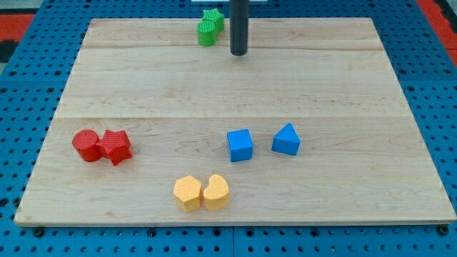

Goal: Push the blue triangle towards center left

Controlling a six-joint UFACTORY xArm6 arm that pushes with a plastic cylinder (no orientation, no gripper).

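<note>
The blue triangle (286, 139) lies on the wooden board (235, 93) right of centre, towards the view's bottom. A blue cube (240, 145) sits just to its left, apart from it. My tip (238, 53) is near the board's top edge, just right of the middle, far above both blue blocks and touching none. Two green blocks (209, 27) lie close to the left of the rod at the top edge.
A red cylinder (86, 145) and a red star-shaped block (115, 147) touch each other at the left. Two yellow blocks (188, 193) (216, 191) sit side by side near the bottom edge. Blue pegboard (28, 86) surrounds the board.
</note>
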